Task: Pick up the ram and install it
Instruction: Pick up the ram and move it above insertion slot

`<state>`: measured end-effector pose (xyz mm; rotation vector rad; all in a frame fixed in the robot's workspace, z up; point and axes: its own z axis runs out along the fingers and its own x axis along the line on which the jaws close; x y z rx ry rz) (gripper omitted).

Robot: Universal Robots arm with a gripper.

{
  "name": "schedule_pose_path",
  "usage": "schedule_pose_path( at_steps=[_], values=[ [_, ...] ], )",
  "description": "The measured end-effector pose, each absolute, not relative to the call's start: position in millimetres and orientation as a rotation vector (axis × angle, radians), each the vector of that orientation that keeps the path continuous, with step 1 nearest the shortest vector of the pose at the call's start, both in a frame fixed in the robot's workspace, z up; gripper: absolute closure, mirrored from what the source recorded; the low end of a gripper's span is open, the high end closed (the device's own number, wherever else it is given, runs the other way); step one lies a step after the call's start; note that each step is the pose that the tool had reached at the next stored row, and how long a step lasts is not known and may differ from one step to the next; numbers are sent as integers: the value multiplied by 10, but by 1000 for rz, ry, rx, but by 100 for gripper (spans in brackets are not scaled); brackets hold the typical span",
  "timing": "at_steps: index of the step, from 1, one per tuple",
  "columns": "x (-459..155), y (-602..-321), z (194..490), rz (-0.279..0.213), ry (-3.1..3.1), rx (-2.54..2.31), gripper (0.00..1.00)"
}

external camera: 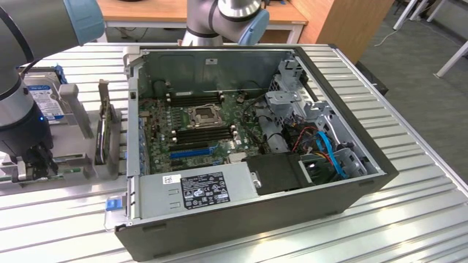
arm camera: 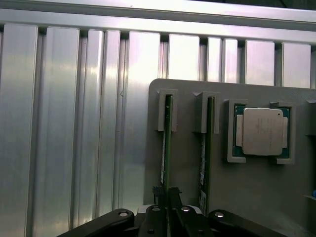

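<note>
As I look down through the wrist camera, my gripper point(arm camera: 166, 191) has its fingers point(arm camera: 159, 193) closed on the ram point(arm camera: 167, 133), one against each flat face. The stick stands on edge in its slot of the grey holder tray point(arm camera: 256, 197). Just beside it a second memory stick point(arm camera: 208, 143) stands in its own slot, so I count two sticks. One silver processor point(arm camera: 261, 131) lies flat in a pocket past them. That neighbouring stick is near one finger; the other side faces bare slatted bench point(arm camera: 64, 123). Toward the exterior view's right sits the open computer case point(external camera: 351, 186), its motherboard point(external camera: 197, 131) uncovered from above, with one blue expansion slot point(external camera: 192, 152) near the power supply point(external camera: 197, 189).
</note>
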<state>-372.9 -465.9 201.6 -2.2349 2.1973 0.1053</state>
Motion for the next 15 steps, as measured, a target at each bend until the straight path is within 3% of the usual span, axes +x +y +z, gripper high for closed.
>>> schedule_pose_path(
  at_steps=[15],
  values=[
    [-3729,-4667,2016,105,2197,-2235,85]
  ],
)
